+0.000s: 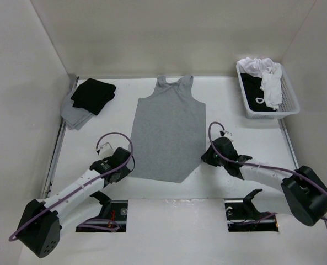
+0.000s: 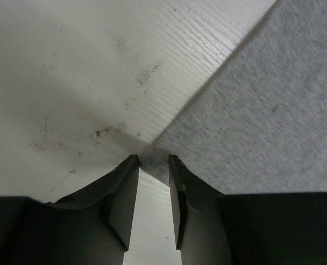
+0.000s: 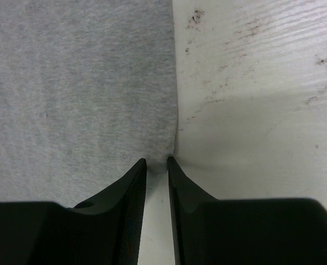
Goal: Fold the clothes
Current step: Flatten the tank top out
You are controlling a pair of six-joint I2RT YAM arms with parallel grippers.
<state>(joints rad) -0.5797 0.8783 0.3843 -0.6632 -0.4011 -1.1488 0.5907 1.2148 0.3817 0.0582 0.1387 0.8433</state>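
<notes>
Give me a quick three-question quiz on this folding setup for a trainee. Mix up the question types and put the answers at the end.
1. True or false: the grey tank top is already folded in half.
2. Where does the white basket sit on the table? A) far right corner B) far left corner C) middle of the near edge
3. Which part of the tank top is each gripper at, the left gripper and the right gripper?
Key: 1 false, it lies spread flat, straps at the far end. 2 A. 3 Left gripper at the left hem corner, right gripper at the right side edge, a little above the hem.
</notes>
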